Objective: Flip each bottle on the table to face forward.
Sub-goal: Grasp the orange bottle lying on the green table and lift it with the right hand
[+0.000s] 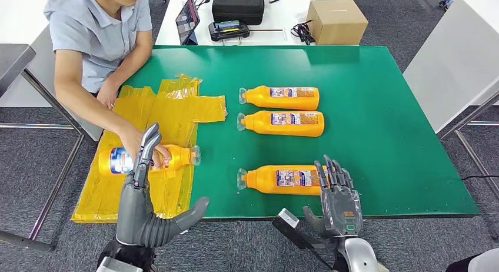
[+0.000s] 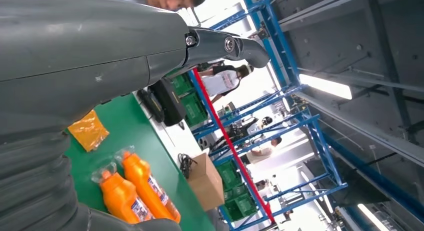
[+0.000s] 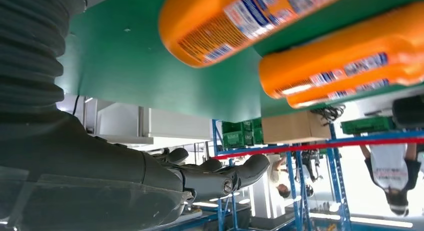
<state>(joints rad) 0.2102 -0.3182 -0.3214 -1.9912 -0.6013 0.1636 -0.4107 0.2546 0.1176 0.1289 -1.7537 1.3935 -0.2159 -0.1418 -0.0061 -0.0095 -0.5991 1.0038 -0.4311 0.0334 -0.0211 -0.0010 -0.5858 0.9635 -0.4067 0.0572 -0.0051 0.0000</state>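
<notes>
Glossy orange plastic bottles (image 1: pixel 281 98) with paper labels; matt green table (image 1: pixel 382 136); crinkled shiny yellow packing tape (image 1: pixel 170 104); matt cardboard box (image 1: pixel 337 21).
</notes>
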